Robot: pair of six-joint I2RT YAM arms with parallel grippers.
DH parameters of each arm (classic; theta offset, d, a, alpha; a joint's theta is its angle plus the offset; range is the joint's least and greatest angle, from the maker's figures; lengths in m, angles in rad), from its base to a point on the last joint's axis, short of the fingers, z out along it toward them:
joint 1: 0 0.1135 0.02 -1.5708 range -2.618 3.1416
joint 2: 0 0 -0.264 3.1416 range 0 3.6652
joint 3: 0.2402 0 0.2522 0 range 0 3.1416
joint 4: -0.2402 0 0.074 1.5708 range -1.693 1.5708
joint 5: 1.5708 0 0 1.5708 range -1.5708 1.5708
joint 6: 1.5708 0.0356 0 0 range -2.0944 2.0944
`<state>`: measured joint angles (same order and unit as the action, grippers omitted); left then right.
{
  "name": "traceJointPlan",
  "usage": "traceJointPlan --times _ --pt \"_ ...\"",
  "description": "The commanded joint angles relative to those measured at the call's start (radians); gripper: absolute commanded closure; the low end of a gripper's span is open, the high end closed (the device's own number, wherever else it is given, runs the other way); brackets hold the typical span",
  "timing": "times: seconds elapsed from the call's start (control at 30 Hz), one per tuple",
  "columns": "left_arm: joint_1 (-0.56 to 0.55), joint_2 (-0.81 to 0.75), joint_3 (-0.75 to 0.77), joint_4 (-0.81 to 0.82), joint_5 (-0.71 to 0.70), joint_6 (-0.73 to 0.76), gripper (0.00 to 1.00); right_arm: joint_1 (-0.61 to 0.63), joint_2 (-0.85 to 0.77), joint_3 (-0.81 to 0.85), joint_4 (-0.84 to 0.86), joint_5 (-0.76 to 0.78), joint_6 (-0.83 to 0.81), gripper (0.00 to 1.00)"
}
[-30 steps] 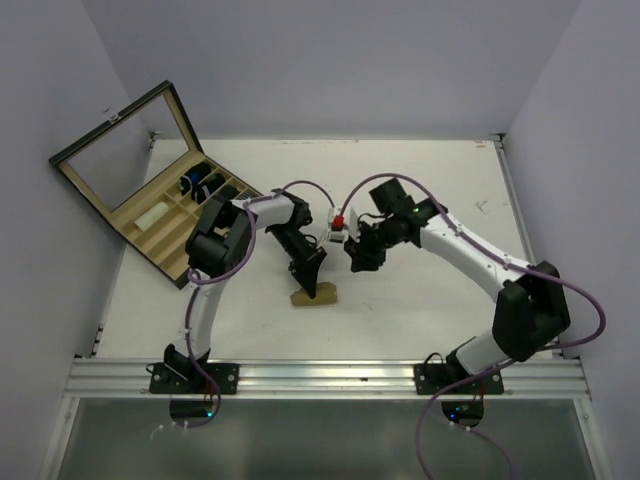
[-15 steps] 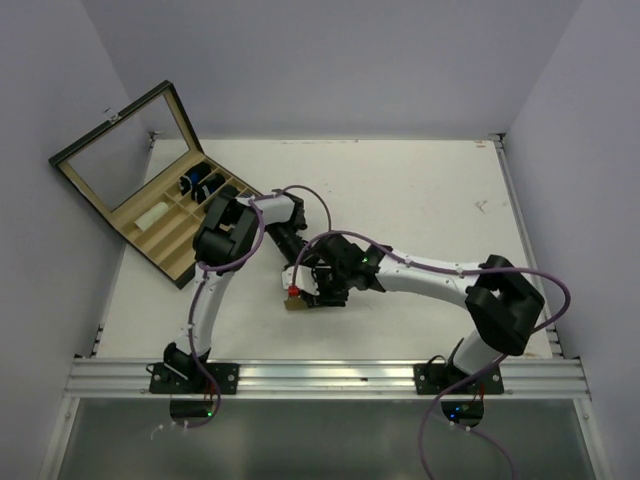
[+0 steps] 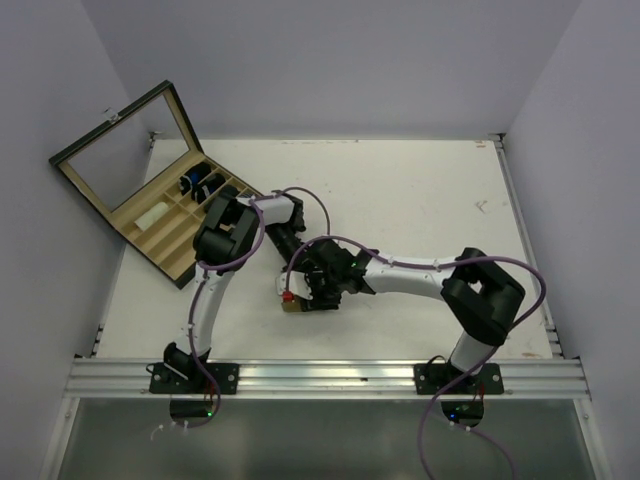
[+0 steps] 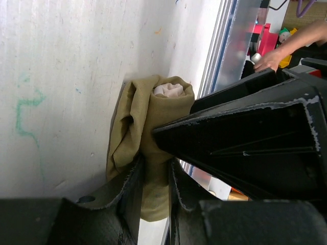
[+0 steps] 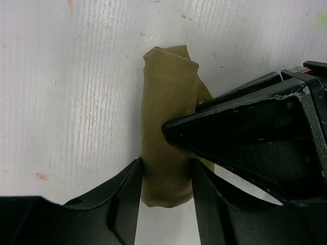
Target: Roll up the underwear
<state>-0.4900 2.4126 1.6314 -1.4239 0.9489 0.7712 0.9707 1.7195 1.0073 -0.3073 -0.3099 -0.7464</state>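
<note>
The underwear (image 3: pixel 294 307) is an olive roll lying on the white table near the front, left of centre. In the left wrist view the roll (image 4: pixel 162 120) shows a pale inner layer at its far end, and my left gripper (image 4: pixel 155 179) is shut on its near end, squeezing the cloth. In the right wrist view the roll (image 5: pixel 168 112) lies lengthwise, and my right gripper (image 5: pixel 166 176) has both fingers pressed on its sides at the near end. In the top view the left gripper (image 3: pixel 293 283) and the right gripper (image 3: pixel 312 293) meet over the roll and hide most of it.
A wooden divided box (image 3: pixel 172 243) with its glass lid open stands at the left, holding dark rolled items (image 3: pixel 197 184) and a white one (image 3: pixel 152 214). The table's front rail (image 3: pixel 320 375) runs close below the roll.
My right arm swung from the table's middle leftward and down onto the roll, and its fingers now flank it. The left gripper stayed on the roll.
</note>
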Motion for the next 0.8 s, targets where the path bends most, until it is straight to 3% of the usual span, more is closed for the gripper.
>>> traceJointPlan --times 0.0,0.07,0.13,0.17,0.23,0.43,0.6,0.77 --pt "0.013 0.088 -0.041 0.312 -0.397 0.117 0.95 0.003 0.043 -0.003 0.033 -0.034 -0.024 0.55" --pt "0.016 0.082 -0.047 0.315 -0.397 0.114 0.94 0.003 0.052 -0.010 0.039 -0.044 -0.027 0.61" --pt "0.019 0.072 -0.054 0.324 -0.398 0.111 0.92 0.002 0.057 -0.016 0.042 -0.057 -0.024 0.77" --pt "0.021 0.066 -0.065 0.327 -0.397 0.109 0.91 0.002 0.060 -0.018 0.040 -0.070 -0.024 0.90" --pt "0.031 0.030 -0.079 0.359 -0.383 0.094 0.87 0.000 0.077 -0.012 0.021 -0.084 -0.027 1.00" --pt "0.122 -0.234 -0.214 0.580 -0.263 -0.022 0.63 -0.044 0.162 0.059 -0.099 -0.207 -0.025 1.00" --pt "0.272 -0.533 -0.301 0.805 -0.171 -0.166 0.60 -0.064 0.241 0.132 -0.209 -0.280 -0.015 1.00" --pt "0.398 -0.772 -0.389 0.993 -0.191 -0.283 0.51 -0.121 0.351 0.273 -0.317 -0.385 0.050 1.00"
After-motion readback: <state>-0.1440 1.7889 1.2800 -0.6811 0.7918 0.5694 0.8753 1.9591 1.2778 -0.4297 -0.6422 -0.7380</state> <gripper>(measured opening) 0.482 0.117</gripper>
